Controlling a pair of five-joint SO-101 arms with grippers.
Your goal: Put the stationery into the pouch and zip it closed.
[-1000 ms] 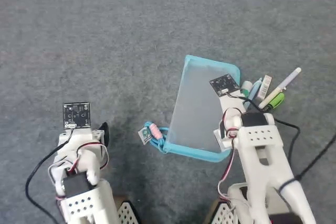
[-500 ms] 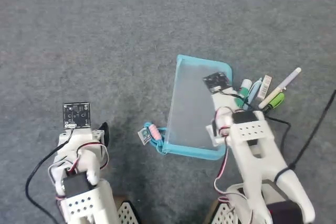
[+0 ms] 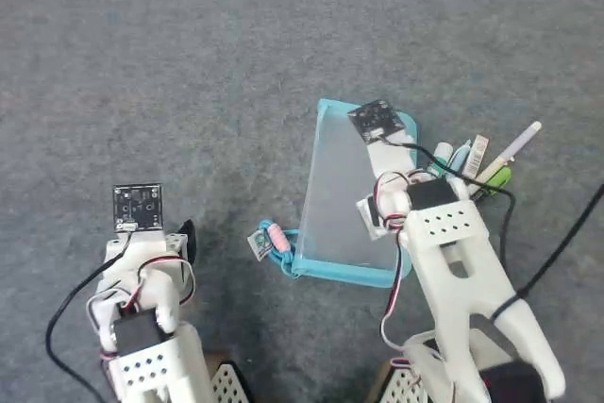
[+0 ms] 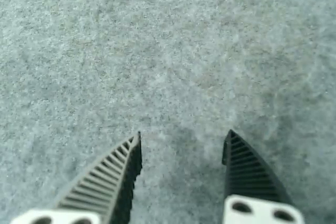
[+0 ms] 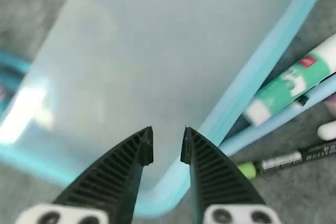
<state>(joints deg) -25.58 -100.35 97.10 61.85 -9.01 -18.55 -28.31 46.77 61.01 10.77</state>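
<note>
A clear pouch (image 3: 344, 195) with a light blue rim lies flat on the grey carpet, right of centre. Its pink zipper charm (image 3: 271, 239) sticks out at the near left corner. Several pens and markers (image 3: 477, 162) lie bunched against the pouch's right edge. My right gripper (image 5: 167, 136) hovers over the pouch (image 5: 147, 51), open by a narrow gap with nothing between its fingers. A green-and-white marker (image 5: 289, 90) and a thin black pen (image 5: 286, 161) lie just outside the blue rim. My left gripper (image 4: 181, 142) stands open above bare carpet, far left of the pouch.
Grey carpet (image 3: 189, 73) covers the whole table up to a pale wall along the far edge. The left arm (image 3: 142, 233) stands at the near left. Black cables (image 3: 557, 261) trail beside the right arm.
My right arm has moved away from me and leftward across the pouch. The pouch slid slightly left during the first half second. The left arm has kept still.
</note>
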